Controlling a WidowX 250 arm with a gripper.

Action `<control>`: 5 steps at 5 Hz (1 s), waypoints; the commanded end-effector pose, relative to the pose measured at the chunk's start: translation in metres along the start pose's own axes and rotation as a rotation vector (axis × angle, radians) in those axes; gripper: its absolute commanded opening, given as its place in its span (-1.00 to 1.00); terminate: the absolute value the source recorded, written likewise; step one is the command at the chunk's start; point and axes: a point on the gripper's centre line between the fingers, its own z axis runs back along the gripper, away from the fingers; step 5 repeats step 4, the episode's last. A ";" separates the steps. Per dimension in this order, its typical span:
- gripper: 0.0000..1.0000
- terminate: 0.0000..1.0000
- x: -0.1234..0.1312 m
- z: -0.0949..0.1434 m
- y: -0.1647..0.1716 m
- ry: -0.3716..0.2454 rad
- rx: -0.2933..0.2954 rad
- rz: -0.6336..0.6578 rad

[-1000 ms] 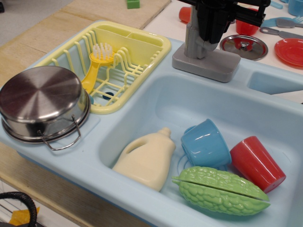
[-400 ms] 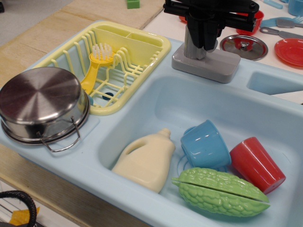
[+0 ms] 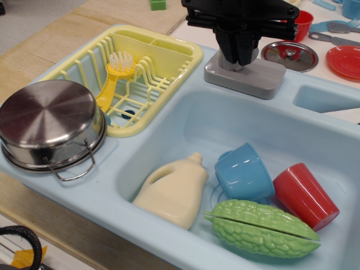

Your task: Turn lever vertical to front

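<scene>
The grey toy tap stands at the back rim of the light blue sink, on its flat rectangular grey base point(image 3: 264, 76). My black gripper point(image 3: 237, 53) hangs right over the tap's upright post and covers nearly all of it. Only a small grey stub point(image 3: 227, 64) shows under the fingers. The lever itself is hidden behind the gripper. I cannot tell whether the jaws are open or shut, or whether they touch the lever.
A yellow dish rack point(image 3: 185, 64) holds a yellow brush point(image 3: 115, 70) at the left, with a steel pot point(image 3: 48, 118) beside it. In the sink basin point(image 3: 225, 121) lie a cream bottle point(image 3: 174, 188), blue cup point(image 3: 244, 171), red cup point(image 3: 304, 194) and green gourd point(image 3: 261, 225). A pot lid point(image 3: 289, 54) and red plate point(image 3: 344, 61) sit behind.
My gripper has moved left and a little lower in the view, and now hides more of the tap's post. Nothing else has moved.
</scene>
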 end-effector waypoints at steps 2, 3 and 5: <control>-1.00 -1.00 -0.042 -0.011 0.015 0.068 -0.008 0.076; -1.00 -1.00 -0.044 -0.007 0.015 0.094 0.010 0.108; 1.00 1.00 -0.044 -0.007 0.015 0.094 0.010 0.108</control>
